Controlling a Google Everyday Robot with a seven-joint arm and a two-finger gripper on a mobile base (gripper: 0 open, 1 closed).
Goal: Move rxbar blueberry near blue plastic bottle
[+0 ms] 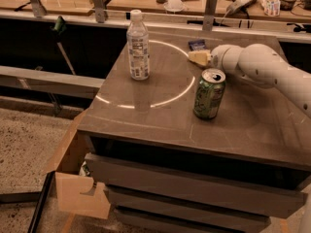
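The rxbar blueberry, a small flat dark navy wrapper, lies at the far edge of the table top, right of centre. The blue plastic bottle, clear with a white cap and pale label, stands upright at the far left of the table top. My gripper reaches in from the right on a pale arm, low over the table just in front of the bar. It is well to the right of the bottle.
A green soda can stands upright just in front of the gripper and arm. The grey table has a pale arc of light on it. A cluttered bench runs behind. A cardboard box sits on the floor at lower left.
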